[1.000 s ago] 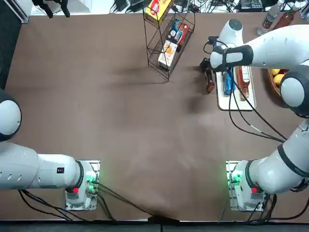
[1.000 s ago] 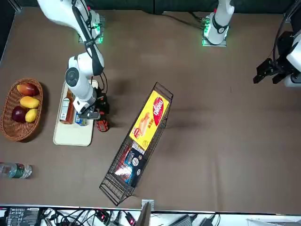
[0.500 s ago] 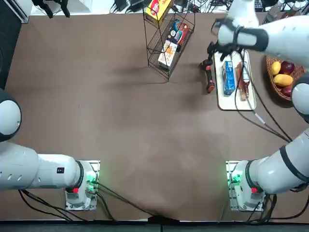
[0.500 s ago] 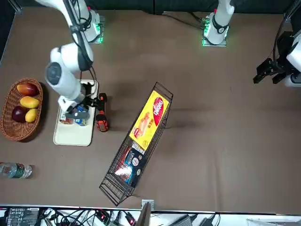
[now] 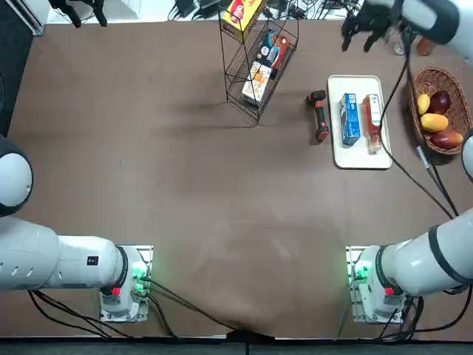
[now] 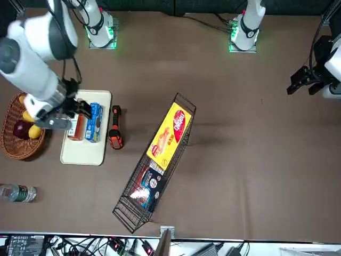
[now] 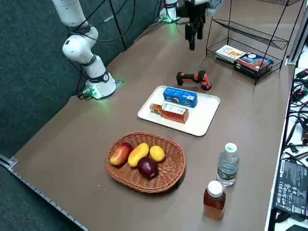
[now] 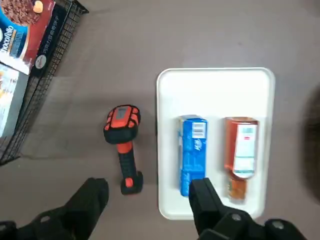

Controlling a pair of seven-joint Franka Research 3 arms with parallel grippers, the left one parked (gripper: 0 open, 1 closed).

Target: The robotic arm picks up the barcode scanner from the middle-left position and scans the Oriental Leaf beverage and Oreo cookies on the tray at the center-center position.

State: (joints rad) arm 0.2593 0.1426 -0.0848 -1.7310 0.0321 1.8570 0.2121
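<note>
Lowering the right gripper (image 8: 150, 189), fingers spread and empty, off-line could clip the tray (image 8: 215, 90), since the scanner (image 8: 122, 131) lies below and ahead of it, just beside that rim.

Brown table (image 5: 185, 185) with scanner (image 7: 194, 79), tray (image 5: 355, 83), basket (image 7: 144, 184), bottles (image 7: 227, 166), apparently wire rack (image 6: 130, 213)

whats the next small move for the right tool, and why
I'd probably shift the right tool away from the scanner and back to rest. Its fingers are open with nothing between them, and the scanner lies on the table beside the tray, while the tea and Oreos already lie on the tray.
</note>
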